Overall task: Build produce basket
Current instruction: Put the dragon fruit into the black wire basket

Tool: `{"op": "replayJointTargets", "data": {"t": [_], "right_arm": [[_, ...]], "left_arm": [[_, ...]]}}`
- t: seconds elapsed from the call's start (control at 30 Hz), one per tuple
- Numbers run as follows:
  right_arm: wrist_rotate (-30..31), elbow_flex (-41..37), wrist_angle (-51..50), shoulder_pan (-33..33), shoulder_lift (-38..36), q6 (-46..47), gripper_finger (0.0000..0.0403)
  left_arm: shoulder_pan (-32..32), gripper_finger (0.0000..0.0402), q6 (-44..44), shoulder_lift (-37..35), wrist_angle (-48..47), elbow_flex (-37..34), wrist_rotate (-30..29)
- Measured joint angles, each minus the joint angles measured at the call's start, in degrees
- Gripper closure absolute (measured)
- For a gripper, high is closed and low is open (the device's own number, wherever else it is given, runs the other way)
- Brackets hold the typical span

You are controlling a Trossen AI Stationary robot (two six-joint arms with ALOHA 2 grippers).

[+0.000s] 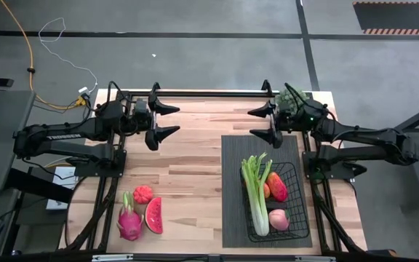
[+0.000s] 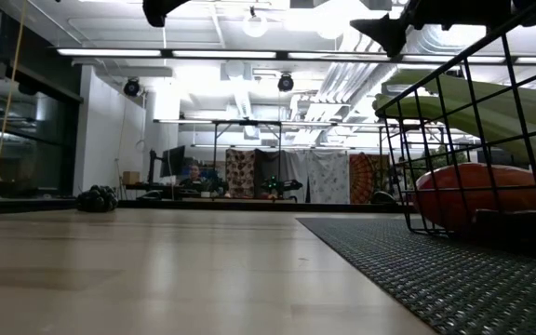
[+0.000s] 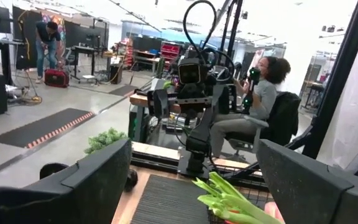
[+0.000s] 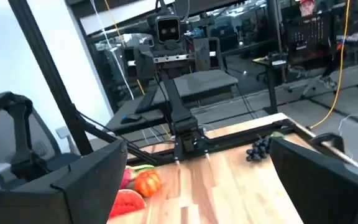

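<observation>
The black wire basket (image 1: 294, 211) stands on a dark ribbed mat (image 1: 231, 211) on the table's right half. It holds a celery bunch (image 1: 255, 195), a red-orange mango (image 1: 277, 186) and a peach (image 1: 278, 219). On the near left of the table lie a pink dragon fruit (image 1: 129, 220), a watermelon slice (image 1: 154, 215) and a red-orange fruit (image 1: 143, 193). Dark grapes (image 4: 260, 148) lie near the far edge by the left arm. My left gripper (image 1: 167, 120) and right gripper (image 1: 259, 122) hover open above the far half of the table, facing each other, and touch nothing.
A leafy green item (image 1: 292, 97) sits at the far right corner by the right arm's base. Bare wood (image 1: 195, 167) lies between the left fruits and the mat. People (image 3: 263, 93) are in the room beyond the table.
</observation>
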Motion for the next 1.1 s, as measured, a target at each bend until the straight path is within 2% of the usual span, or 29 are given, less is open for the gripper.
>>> {"op": "replayJointTargets", "data": {"t": [0.1,0.2,0.4,0.53,0.63,0.73,0.93,1.1], "right_arm": [[0.0,0.0,-0.5,0.0,0.0,2.0,0.0018],[0.0,0.0,-0.6,0.0,0.0,2.7,0.0018],[1.6,0.0,-1.4,0.0,0.0,2.9,0.0018],[2.3,0.0,-3.2,0.0,0.0,2.9,0.0018],[2.3,0.0,-5.2,0.0,0.0,2.9,0.0018],[2.3,0.0,-7.0,0.0,0.0,3.0,0.0018],[2.3,0.0,-8.2,0.0,0.0,3.0,0.0018],[2.3,0.0,-8.5,0.0,0.0,4.3,0.0018]], "left_arm": [[-0.1,0.0064,-6.5,0.0,-0.4,0.0,-3.0],[-0.3,0.0064,-11.0,1.1,-6.1,1.9,-1.6],[-8.0,0.0064,-17.8,5.5,-35.7,11.5,0.9],[-16.1,0.0064,-32.0,10.0,-55.6,15.9,0.6],[-22.7,0.0064,-46.9,12.8,-65.0,16.3,1.5],[-30.6,0.0064,-61.3,15.2,-69.9,16.3,1.2],[-45.3,0.0064,-88.2,19.4,-72.2,16.3,0.8],[-54.7,0.0064,-106.0,24.7,-73.1,16.3,3.7]]}}
